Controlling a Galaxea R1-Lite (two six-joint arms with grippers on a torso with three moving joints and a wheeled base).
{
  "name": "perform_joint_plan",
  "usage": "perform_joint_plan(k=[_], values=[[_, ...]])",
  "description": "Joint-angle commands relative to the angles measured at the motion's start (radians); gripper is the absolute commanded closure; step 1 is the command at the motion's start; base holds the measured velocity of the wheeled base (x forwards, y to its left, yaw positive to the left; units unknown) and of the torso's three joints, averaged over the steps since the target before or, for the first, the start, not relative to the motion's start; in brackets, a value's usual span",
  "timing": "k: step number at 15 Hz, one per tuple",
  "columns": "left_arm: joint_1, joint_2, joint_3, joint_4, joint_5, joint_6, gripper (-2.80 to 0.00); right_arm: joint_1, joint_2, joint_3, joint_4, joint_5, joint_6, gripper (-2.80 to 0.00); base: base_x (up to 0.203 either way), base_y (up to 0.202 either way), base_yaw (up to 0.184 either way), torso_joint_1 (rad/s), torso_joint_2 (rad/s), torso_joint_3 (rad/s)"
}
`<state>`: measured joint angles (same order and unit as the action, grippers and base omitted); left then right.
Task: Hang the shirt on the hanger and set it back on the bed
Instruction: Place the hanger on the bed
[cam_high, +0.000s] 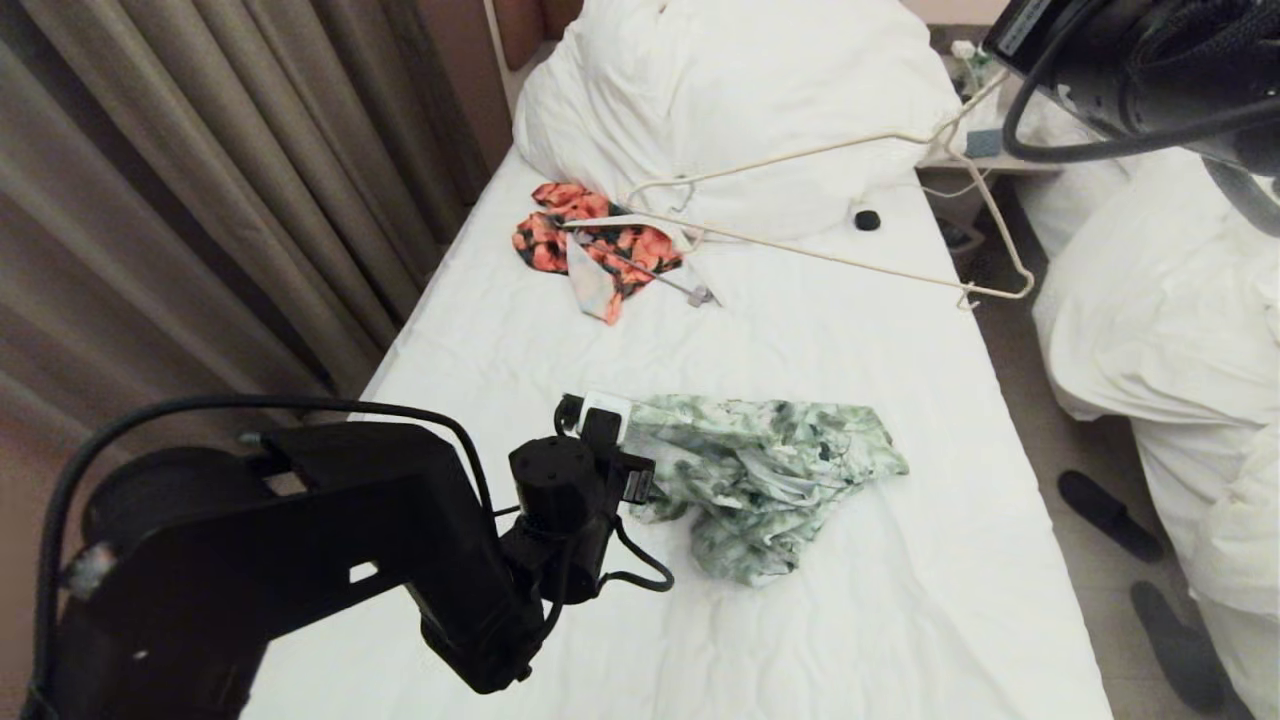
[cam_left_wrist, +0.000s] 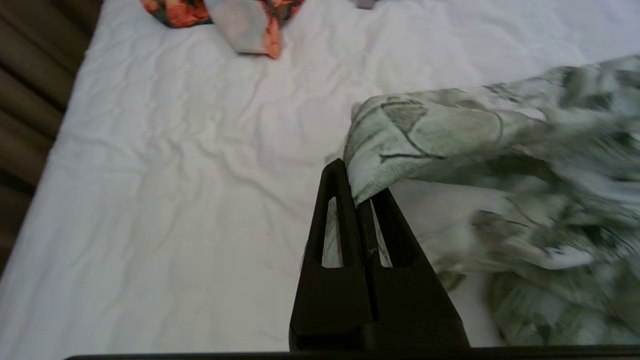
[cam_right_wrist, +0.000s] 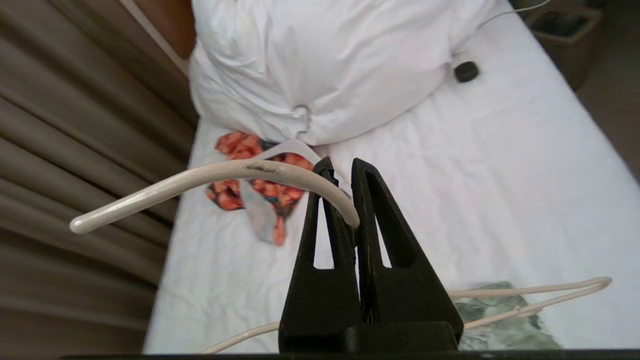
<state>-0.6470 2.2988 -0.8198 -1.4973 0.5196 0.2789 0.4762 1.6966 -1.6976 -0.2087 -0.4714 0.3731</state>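
Two-arm hanging task, both arms engaged. The left gripper (cam_left_wrist: 357, 192) is clamped on a fold of the shirt (cam_high: 770, 480), which lies crumpled on the bed (cam_high: 850, 620), roughly midway along the mattress; the pinched edge is lifted slightly off the sheet while the remainder of the cloth trails on it. Which part of the garment is pinched, collar or hem, cannot be told from the bunched fabric. The right gripper (cam_right_wrist: 345, 205) is closed on the cream wire of the hanger (cam_high: 850, 200), near the base of its curved hook, and holds the triangular frame in the air above the pillow (cam_high: 720, 90) end of the bed, well apart from the shirt. Holding at the hook probably leaves both shoulder arms of the frame free to enter the garment, and a grip on the shirt's edge likely serves to open it for threading. An orange floral garment (cam_high: 590, 245) on a second white hanger (cam_high: 640, 222) lies near the pillow, well apart from a small dark object (cam_high: 867, 220); none of these belongs to the task. Threading has not yet begun.
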Motion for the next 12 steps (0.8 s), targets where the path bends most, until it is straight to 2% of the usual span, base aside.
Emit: perform_joint_plan(k=[1,3,5,8,9,10,11,12], values=[[-0.019,0.077,0.009,-0.029,0.002,0.003,-2.76,-0.004,0.020,0.001,-0.003,-0.016,-0.012,0.00,0.000,0.000,0.000,0.000,0.00,0.000],[-0.016,0.086,0.014,-0.033,0.000,0.004,-2.80,-0.004,0.023,0.008,-0.003,-0.018,-0.020,0.00,0.000,0.000,0.000,0.000,0.00,0.000],[-0.002,0.057,0.075,-0.033,-0.010,0.008,-2.80,-0.004,0.030,0.038,-0.004,-0.018,-0.023,0.00,0.000,0.000,0.000,0.000,0.00,0.000],[0.043,-0.011,0.299,-0.033,-0.139,0.002,-2.80,0.004,0.052,0.114,-0.007,-0.019,-0.031,0.00,0.000,0.000,0.000,0.000,0.00,0.000],[0.069,-0.068,0.353,-0.033,-0.163,-0.013,-2.80,0.011,0.059,0.140,-0.006,-0.024,-0.032,0.00,0.000,0.000,0.000,0.000,0.00,0.000],[0.091,-0.119,0.400,-0.033,-0.175,-0.036,-0.96,0.016,0.076,0.149,-0.005,-0.033,-0.033,0.00,0.000,0.000,0.000,0.000,0.00,0.000],[0.118,-0.163,0.453,-0.033,-0.185,-0.057,0.00,0.020,0.093,0.160,-0.005,-0.050,-0.036,0.00,0.000,0.000,0.000,0.000,0.00,0.000],[0.138,-0.208,0.492,-0.033,-0.189,-0.072,0.00,0.025,0.109,0.175,-0.005,-0.059,-0.036,0.00,0.000,0.000,0.000,0.000,0.00,0.000]])
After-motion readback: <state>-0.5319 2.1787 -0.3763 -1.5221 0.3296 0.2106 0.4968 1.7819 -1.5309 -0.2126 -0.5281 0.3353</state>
